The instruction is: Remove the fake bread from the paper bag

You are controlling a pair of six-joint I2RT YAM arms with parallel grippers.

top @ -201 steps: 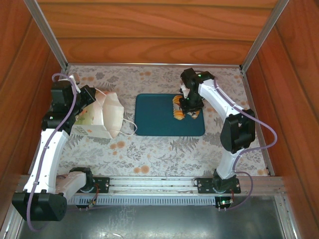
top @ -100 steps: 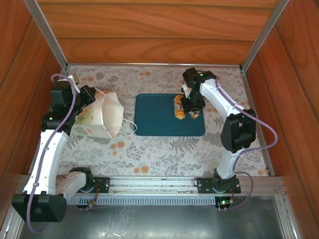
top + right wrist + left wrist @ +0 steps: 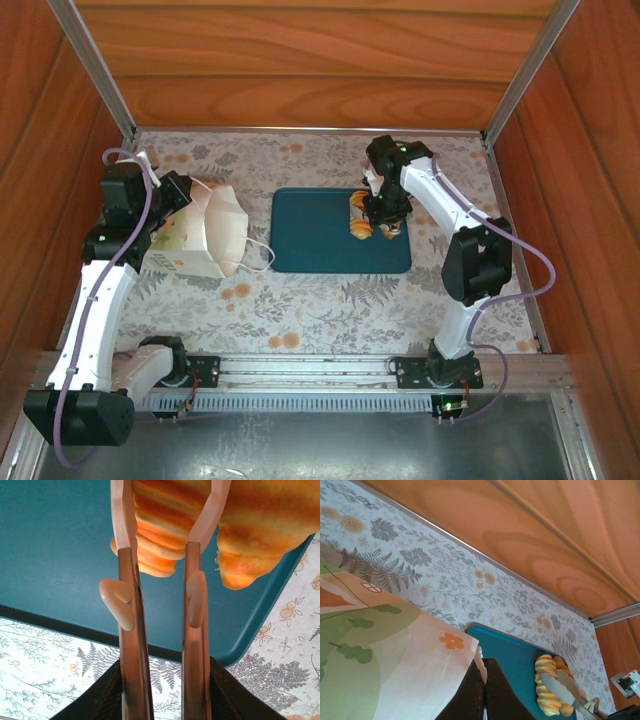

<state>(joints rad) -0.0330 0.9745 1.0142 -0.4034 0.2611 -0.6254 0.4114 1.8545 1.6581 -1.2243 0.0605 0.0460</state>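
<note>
Part open above a ridged golden toy croissant (image 3: 160, 530) at the right end of the flat teal tray (image 3: 50, 555), the right gripper (image 3: 170, 500) has this fake bread out, beside a second croissant (image 3: 265, 525). Left of the tray, the left gripper (image 3: 483, 664), fingers together, pinches the white, green-panelled paper bag (image 3: 215, 235). Whether more lies inside is hidden.

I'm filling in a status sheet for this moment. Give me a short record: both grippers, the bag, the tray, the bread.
left gripper: shut on the edge of the paper bag
right gripper: part open above a croissant on the tray
paper bag: left of the tray, mouth facing it
tray: teal, mid-table
second croissant: beside the first one, at the tray's right end
</note>
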